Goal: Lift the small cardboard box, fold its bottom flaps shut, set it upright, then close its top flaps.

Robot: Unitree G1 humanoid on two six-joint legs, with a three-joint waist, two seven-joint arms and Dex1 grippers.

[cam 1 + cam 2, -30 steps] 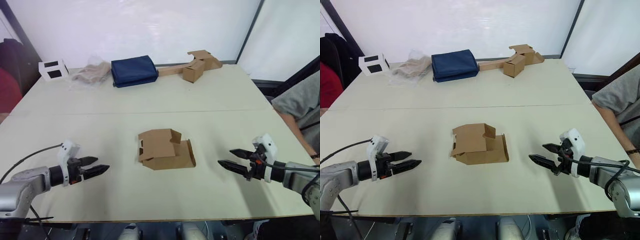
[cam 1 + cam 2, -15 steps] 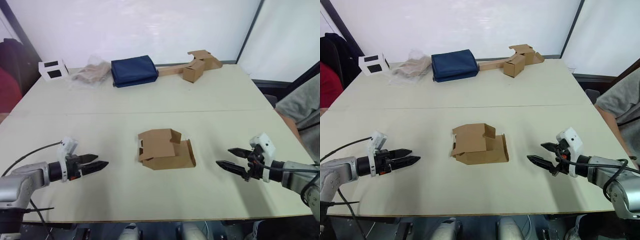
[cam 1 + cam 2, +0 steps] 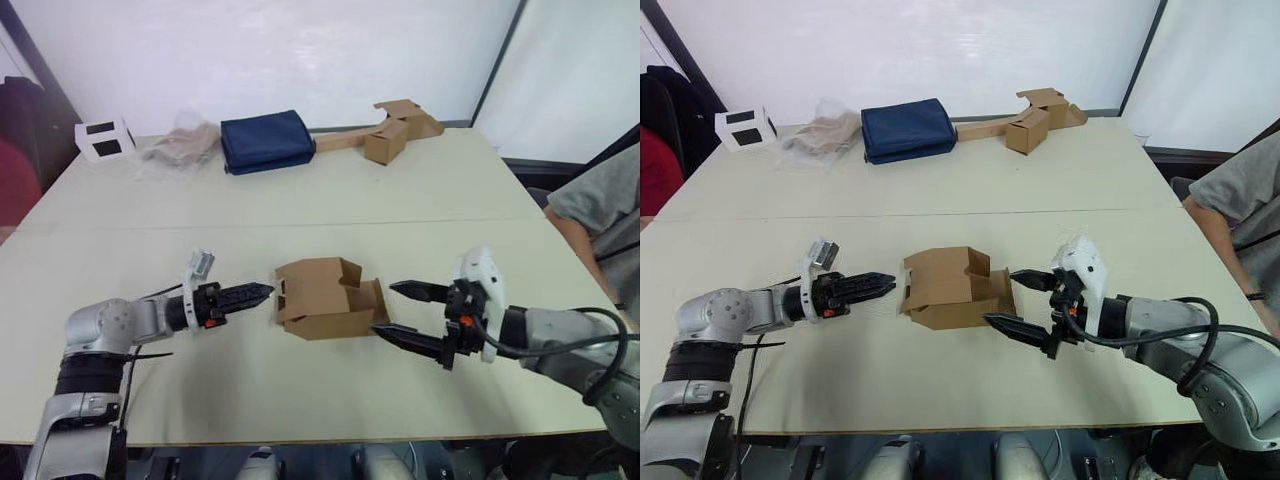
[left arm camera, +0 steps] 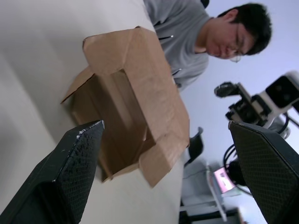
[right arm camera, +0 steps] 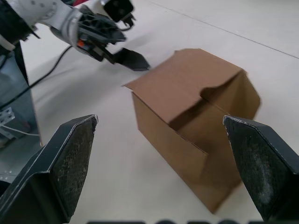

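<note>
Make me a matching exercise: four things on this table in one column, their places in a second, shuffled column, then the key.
1. small cardboard box
2. white cube with black squares
3. navy blue folded cloth
4. left gripper

A. far left corner of the table
B. far edge, beside a crumpled plastic bag
C. just left of the box
D. middle of the table, between both grippers

Pairs: 1-D, 2-A, 3-B, 4-C

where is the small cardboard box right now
In the left eye view the small cardboard box lies mid-table between the left gripper and the open right gripper.
</note>
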